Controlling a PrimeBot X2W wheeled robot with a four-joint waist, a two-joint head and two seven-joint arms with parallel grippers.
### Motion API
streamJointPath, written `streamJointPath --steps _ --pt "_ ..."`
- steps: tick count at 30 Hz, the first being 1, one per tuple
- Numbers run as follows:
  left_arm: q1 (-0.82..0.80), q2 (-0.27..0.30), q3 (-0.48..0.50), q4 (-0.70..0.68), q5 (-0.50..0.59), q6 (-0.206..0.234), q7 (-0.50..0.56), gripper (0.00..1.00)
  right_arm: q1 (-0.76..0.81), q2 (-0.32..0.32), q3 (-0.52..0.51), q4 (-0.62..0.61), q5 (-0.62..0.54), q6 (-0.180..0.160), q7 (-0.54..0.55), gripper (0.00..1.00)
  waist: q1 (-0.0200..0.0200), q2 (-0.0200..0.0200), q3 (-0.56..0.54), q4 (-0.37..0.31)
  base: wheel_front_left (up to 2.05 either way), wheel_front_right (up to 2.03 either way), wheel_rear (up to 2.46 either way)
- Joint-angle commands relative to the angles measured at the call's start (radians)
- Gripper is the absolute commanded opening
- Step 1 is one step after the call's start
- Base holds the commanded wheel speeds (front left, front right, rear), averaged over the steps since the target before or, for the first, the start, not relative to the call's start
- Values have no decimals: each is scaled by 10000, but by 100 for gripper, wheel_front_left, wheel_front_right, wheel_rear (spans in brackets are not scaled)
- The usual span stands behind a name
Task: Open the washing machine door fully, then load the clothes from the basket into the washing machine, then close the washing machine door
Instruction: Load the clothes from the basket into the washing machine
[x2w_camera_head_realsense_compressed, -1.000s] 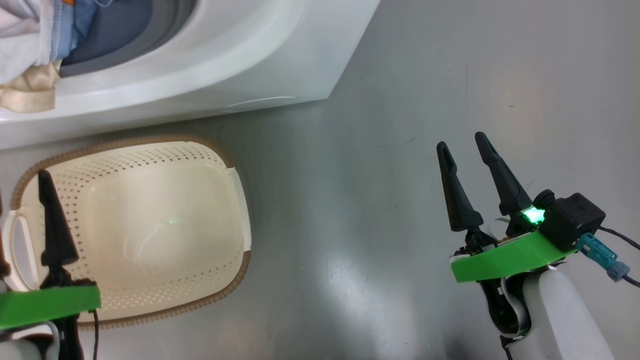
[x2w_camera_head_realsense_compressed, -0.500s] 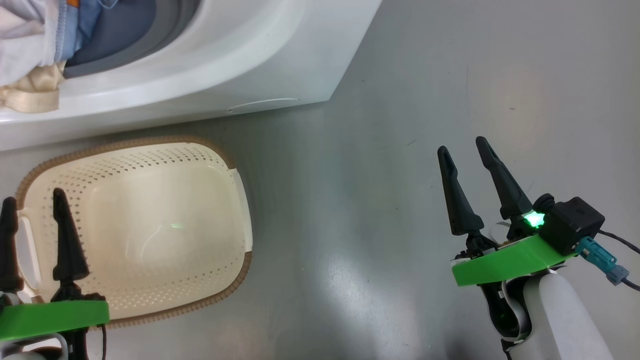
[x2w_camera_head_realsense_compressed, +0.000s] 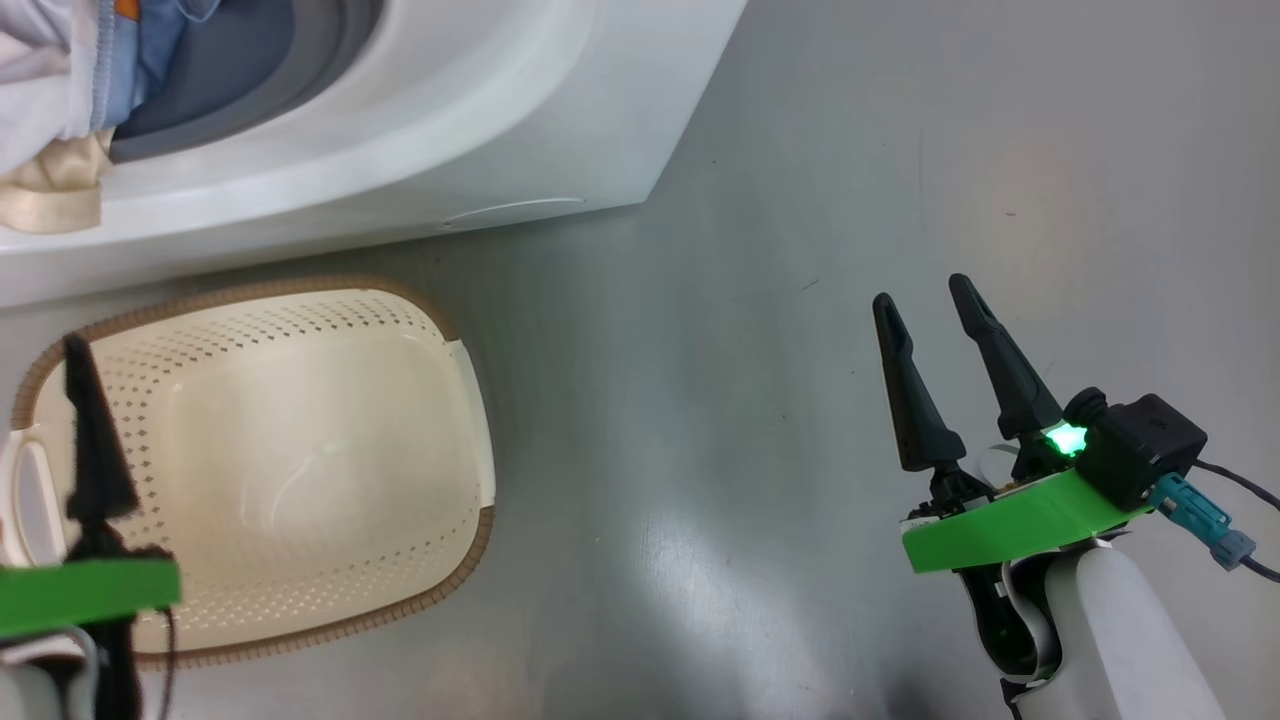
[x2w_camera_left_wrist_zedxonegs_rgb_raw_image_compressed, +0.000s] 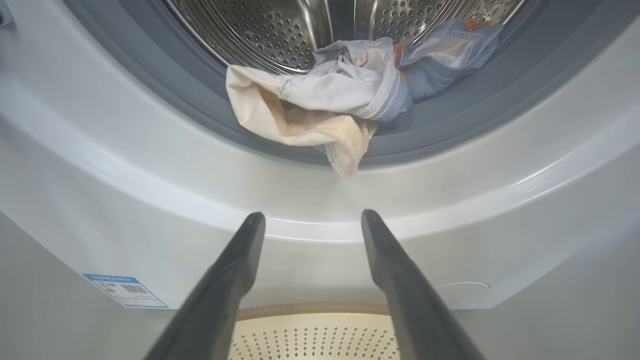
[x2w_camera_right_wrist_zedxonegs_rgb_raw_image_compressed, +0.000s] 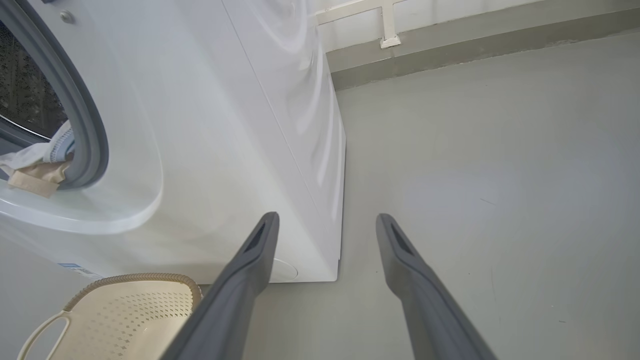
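**Loading is judged done; closing the door is the step at hand.**

The small cream perforated plastic basket (x2w_camera_head_realsense_compressed: 250, 290) with its brown woven-look rim is seen bare of clothes on the grey floor (x2w_camera_head_realsense_compressed: 800, 150), just in front of the big white front-loading washing machine (x2w_camera_head_realsense_compressed: 480, 110), whose mouth stands uncovered. A bundle of white, blue and cream clothes (x2w_camera_left_wrist_zedxonegs_rgb_raw_image_compressed: 330, 95) is lodged at the front of the perforated steel drum (x2w_camera_left_wrist_zedxonegs_rgb_raw_image_compressed: 280, 30), and a cream flap (x2w_camera_left_wrist_zedxonegs_rgb_raw_image_compressed: 345, 145) is draped over the grey-blue rubber seal (x2w_camera_left_wrist_zedxonegs_rgb_raw_image_compressed: 450, 115). The left tool (x2w_camera_left_wrist_zedxonegs_rgb_raw_image_compressed: 312, 216) is held spread and empty above the basket's handle end, aimed at the machine's front. The right tool (x2w_camera_head_realsense_compressed: 921, 291) is likewise spread and empty, over bare floor well to the right. Before the door is swung shut, the hanging flap would probably need to be pushed inward, lest it be trapped against the seal.
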Motion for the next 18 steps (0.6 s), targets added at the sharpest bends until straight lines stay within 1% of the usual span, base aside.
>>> streamJointPath --steps 1,7,11,14,18 --pt "-212 486 334 -81 75 14 -21 100 187 51 276 -188 48 16 -48 100 0 0 -1 -25 0 0 0" --pt "-1516 1335 77 0 25 -5 320 100 230 51 312 -193 135 16 -48 100 0 0 -7 -74 0 0 0" --pt "-2343 1777 -271 -7 -6 -14 739 100 204 51 338 -194 195 16 -48 100 0 0 9 -164 0 0 0" --pt "-2953 2008 -559 117 -178 -20 1294 100 226 51 328 -188 247 16 -48 100 0 0 0 -198 0 0 0" --pt "-3647 2340 -985 481 -202 -24 2383 100 252 51 344 -174 290 16 -48 100 0 0 -5 -248 0 0 0"
